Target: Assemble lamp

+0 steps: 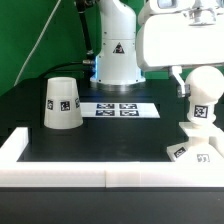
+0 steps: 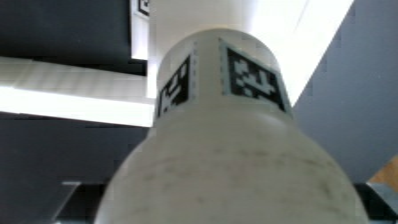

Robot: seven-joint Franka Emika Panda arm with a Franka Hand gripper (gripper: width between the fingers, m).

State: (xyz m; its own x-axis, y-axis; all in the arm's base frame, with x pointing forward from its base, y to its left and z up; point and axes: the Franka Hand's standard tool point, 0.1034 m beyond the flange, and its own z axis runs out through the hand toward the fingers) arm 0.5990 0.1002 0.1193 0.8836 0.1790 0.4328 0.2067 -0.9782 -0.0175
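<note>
The white bulb [image 1: 204,92] stands upright with its round head up and its tagged neck down on the flat square base [image 1: 186,151], at the exterior view's right near the front wall. My gripper [image 1: 203,88] comes down from above and is shut on the bulb's round head; one dark finger [image 1: 180,86] shows beside it. In the wrist view the bulb [image 2: 222,130] fills the picture, with my gripper [image 2: 222,205] around its wide end. The cone shade [image 1: 62,103] stands alone at the exterior view's left.
The marker board [image 1: 119,108] lies flat mid-table. The big white robot pedestal [image 1: 118,52] stands behind it. A low white wall [image 1: 100,171] runs along the front and left edges of the dark table.
</note>
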